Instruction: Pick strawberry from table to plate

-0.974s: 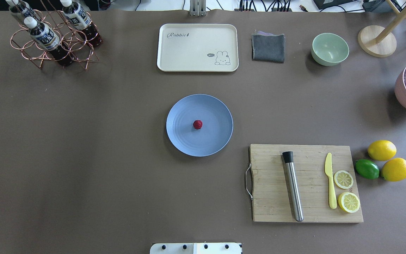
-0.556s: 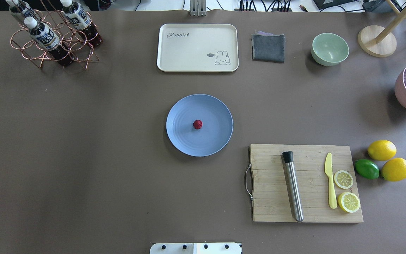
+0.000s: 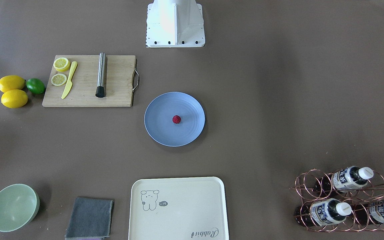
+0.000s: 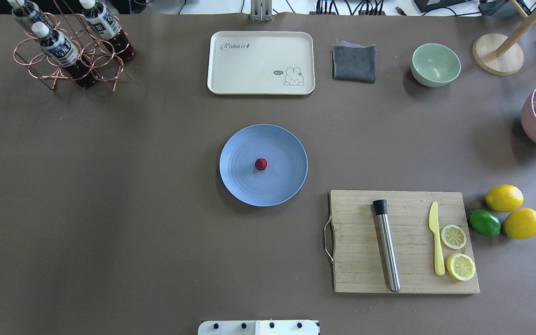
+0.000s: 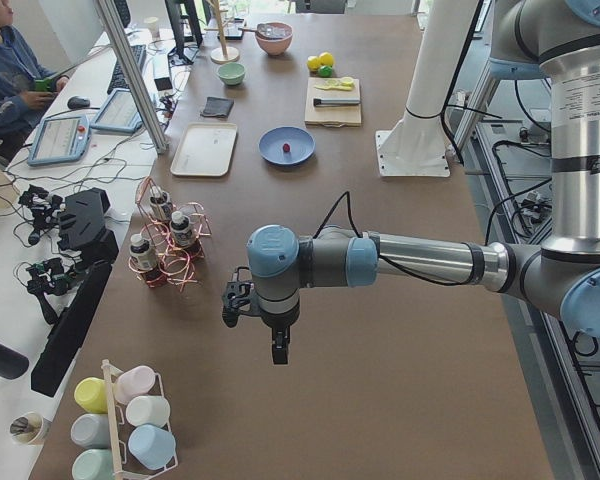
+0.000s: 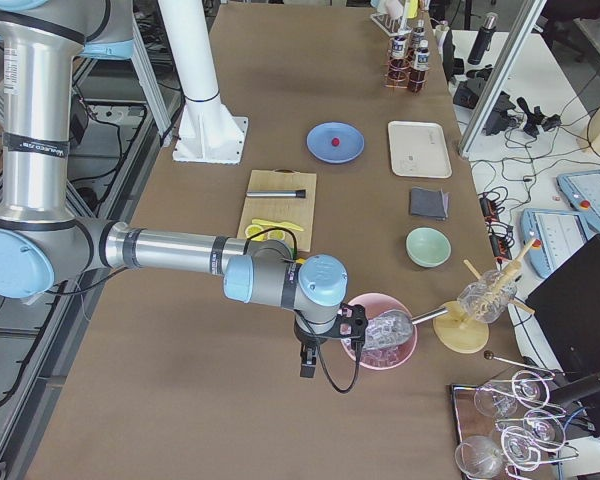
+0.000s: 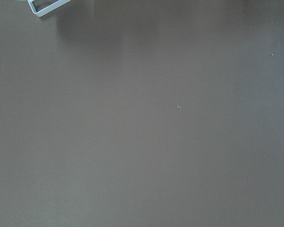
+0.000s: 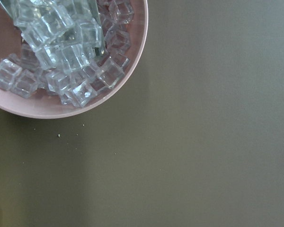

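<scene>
"Dark-red and bumpy, that strawberry (image 4: 261,164). Where does it sit?"

"Near the middle of the light-blue plate (image 4: 235,186), which lies at the centre of the counter (image 4: 110,209). As things lie, I judge the task's goal met."

"If it had to be lifted, how would it handle?"

"Light and small, I'd say, perhaps soft, and round enough to roll on the smooth plate. I'd take it from above, across its widest part, with a gentle squeeze."

"What lies around the plate?"

"A cream tray (image 4: 249,65) on the far side and a wooden cutting board (image 4: 356,242) nearer the robot, on its right."

"And the claws?"

"Both are well apart from the berry. The left claw (image 5: 277,345) hangs above bare counter near the copper bottle rack (image 5: 165,245). The right claw (image 6: 307,362) hangs at the other end, just beside the pink bowl of ice cubes (image 6: 400,355). Only side views show them, so I cannot tell whether either is released or clenched."
</scene>
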`<state>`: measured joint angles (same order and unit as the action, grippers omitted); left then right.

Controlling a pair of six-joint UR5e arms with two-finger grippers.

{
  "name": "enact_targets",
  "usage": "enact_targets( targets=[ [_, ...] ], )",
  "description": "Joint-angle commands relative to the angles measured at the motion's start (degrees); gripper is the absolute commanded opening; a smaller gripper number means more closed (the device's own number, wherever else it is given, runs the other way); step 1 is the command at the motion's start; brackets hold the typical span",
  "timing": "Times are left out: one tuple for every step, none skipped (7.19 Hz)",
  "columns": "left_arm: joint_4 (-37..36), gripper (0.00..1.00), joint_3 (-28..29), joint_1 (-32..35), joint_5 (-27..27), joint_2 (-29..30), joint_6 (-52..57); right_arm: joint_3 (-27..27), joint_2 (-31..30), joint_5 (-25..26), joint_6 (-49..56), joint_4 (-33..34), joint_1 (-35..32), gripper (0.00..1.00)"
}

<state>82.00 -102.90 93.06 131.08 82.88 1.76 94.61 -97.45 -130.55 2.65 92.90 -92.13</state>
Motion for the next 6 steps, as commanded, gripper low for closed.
enact_targets(
  targets=[
    [0.00, 0.98, -0.02, 0.10, 0.05, 0.00, 0.00, -0.04, -0.28, -0.14, 0.16, 0.00, 0.02, 1.00],
    [0.00, 0.98, -0.11, 0.19, 0.05, -0.09, 0.00, -0.04, -0.28, -0.23, 0.16, 0.00, 0.10, 1.00],
    [0.00, 0.98, -0.02, 0.19, -0.30, -0.09, 0.00, -0.04, -0.28, -0.14, 0.25, 0.00, 0.11, 1.00],
    [0.00, 0.98, -0.02, 0.19, -0.30, -0.09, 0.00, -0.04, -0.63, -0.23, 0.25, 0.00, 0.19, 1.00],
    [0.00, 0.98, -0.11, 0.19, -0.30, -0.09, 0.00, -0.04, -0.81, -0.31, 0.25, 0.00, 0.28, 1.00],
    [0.00, 0.98, -0.11, 0.19, -0.21, -0.17, 0.00, -0.04, -0.81, -0.31, 0.25, 0.00, 0.37, 1.00]
  ],
)
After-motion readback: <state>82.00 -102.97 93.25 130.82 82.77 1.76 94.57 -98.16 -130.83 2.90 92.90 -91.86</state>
